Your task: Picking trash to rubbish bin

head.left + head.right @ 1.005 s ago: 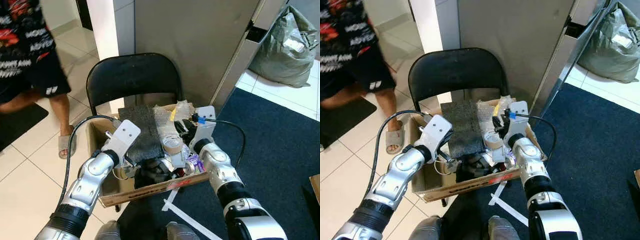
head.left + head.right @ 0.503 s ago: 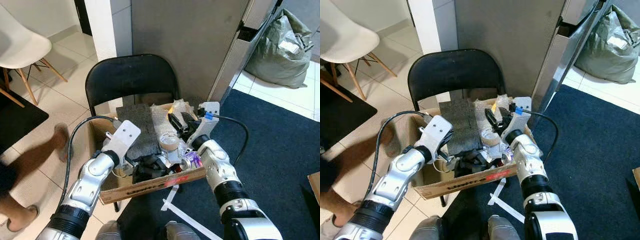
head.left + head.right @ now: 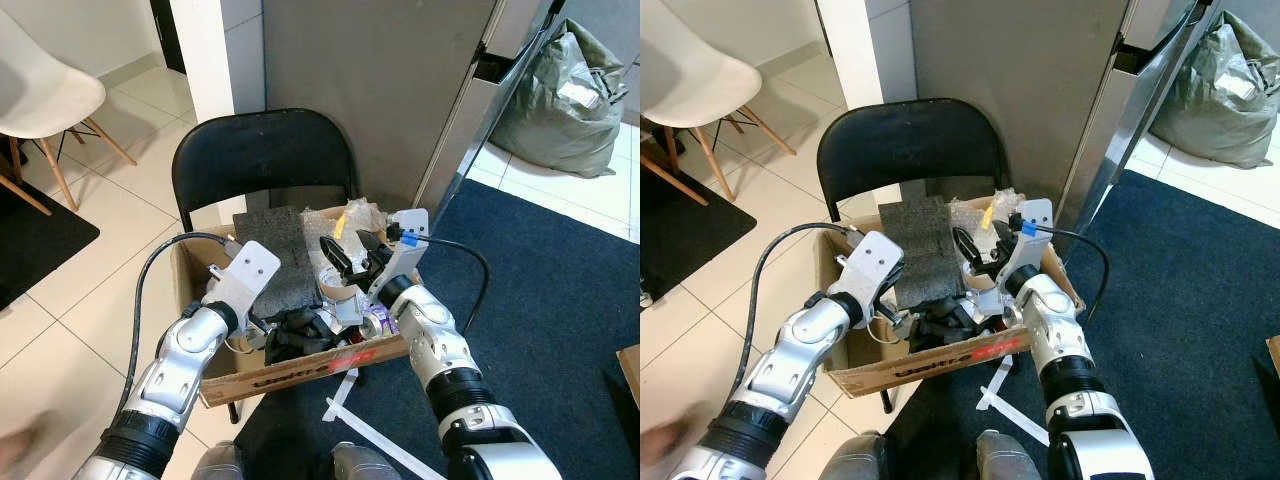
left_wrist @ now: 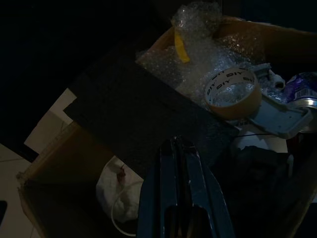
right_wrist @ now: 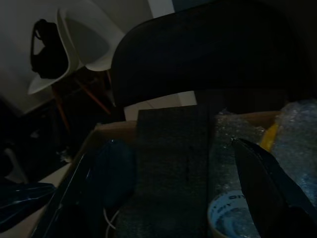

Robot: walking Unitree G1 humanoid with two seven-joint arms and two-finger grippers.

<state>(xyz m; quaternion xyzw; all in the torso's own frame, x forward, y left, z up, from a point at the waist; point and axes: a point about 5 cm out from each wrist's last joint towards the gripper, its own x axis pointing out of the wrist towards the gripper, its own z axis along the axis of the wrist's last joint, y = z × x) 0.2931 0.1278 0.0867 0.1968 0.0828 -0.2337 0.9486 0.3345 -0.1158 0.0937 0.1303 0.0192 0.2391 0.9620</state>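
A cardboard box (image 3: 290,372) of trash rests on a black folding chair (image 3: 260,150). Inside lie a dark foam slab (image 3: 275,250), bubble wrap (image 3: 355,215), a roll of brown tape (image 4: 232,91), a purple can (image 3: 383,320) and black scraps. My left gripper (image 3: 272,335) is low in the box's front left part, shut on nothing, its fingers (image 4: 181,188) pointing at the foam slab. My right gripper (image 3: 352,255) hangs open above the tape roll and bubble wrap and holds nothing.
A grey wall and a metal door frame stand behind the chair. A full green bag (image 3: 565,95) lies at the back right. Blue carpet (image 3: 540,300) covers the floor to the right, with white strips (image 3: 345,395) beside the box. A white chair (image 3: 40,100) stands on tiles at the left.
My right gripper rose out of the box and swung left over the tape roll, with its fingers apart. The person at the left walked out of view. My left gripper stayed put.
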